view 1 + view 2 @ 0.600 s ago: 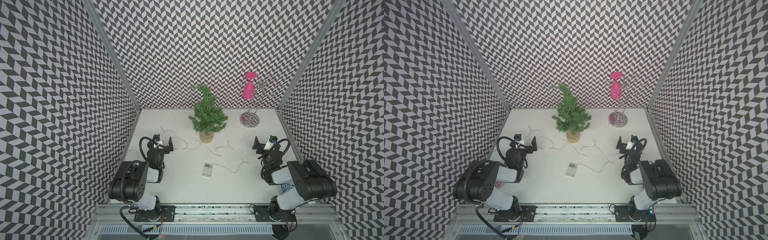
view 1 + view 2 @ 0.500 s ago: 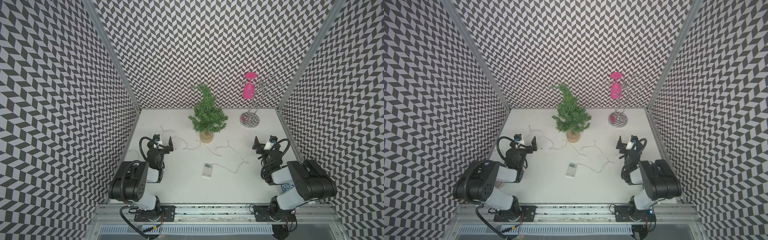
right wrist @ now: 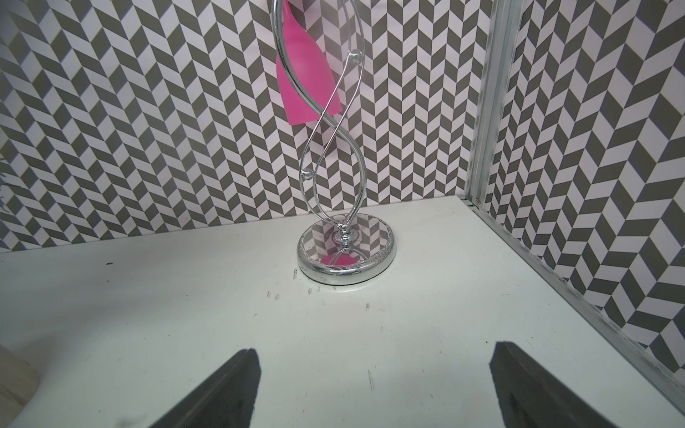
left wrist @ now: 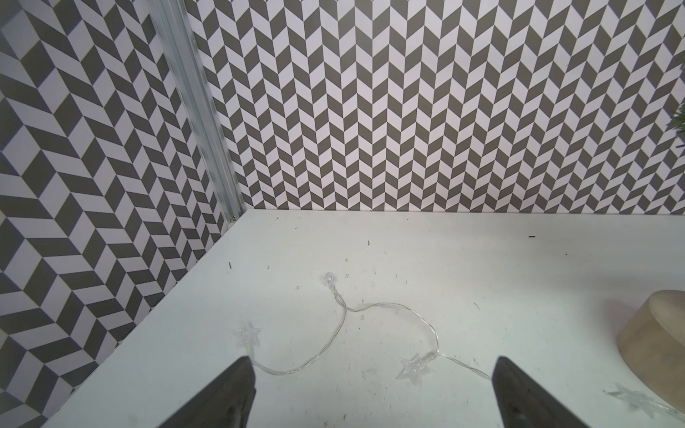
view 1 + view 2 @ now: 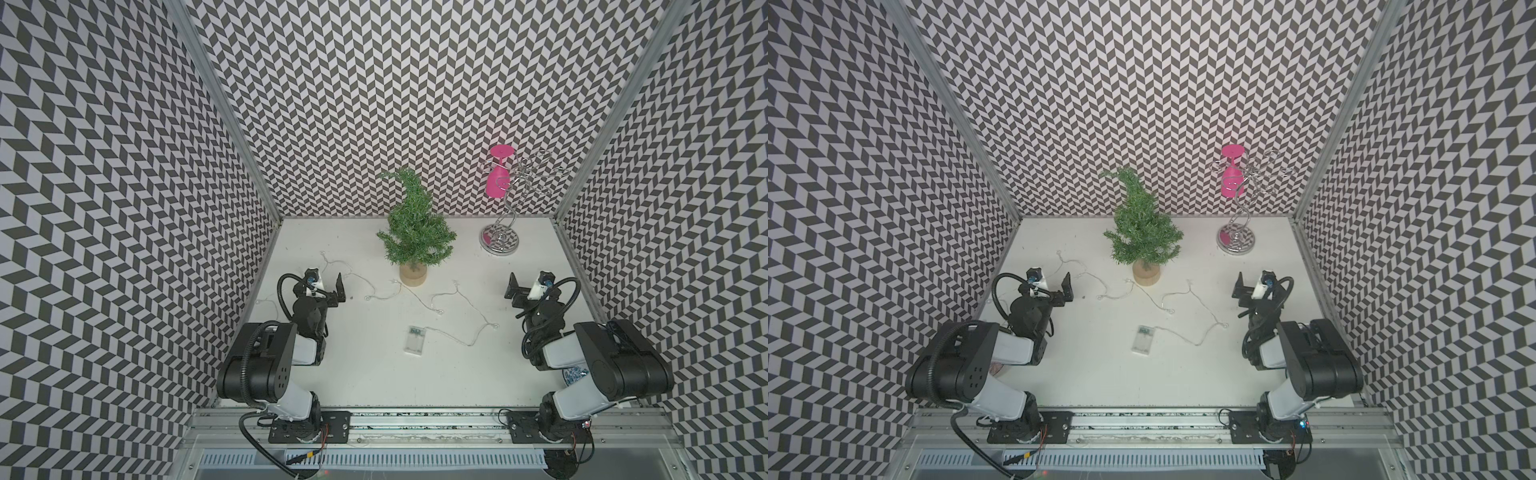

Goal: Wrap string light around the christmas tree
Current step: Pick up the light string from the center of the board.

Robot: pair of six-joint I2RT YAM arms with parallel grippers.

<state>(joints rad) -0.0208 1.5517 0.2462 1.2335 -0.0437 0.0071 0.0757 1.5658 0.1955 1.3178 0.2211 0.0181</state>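
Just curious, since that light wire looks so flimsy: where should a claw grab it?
Probably at a star on the string light just ahead of the open left gripper, coming straight down, jaws across the wire. It lies flat on the table, and the star adds bulk to pinch.

A chrome twisted-wire rack [image 5: 500, 243] holding a pink glass [image 5: 496, 183] stands at the far right corner of the white table [image 5: 374, 374].

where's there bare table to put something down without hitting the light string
Widest bare table: the front strip between the battery box and the front rail. Also free: between the chrome rack and the right gripper. Crowded: the string light loops across the middle from the left gripper past the christmas tree base.
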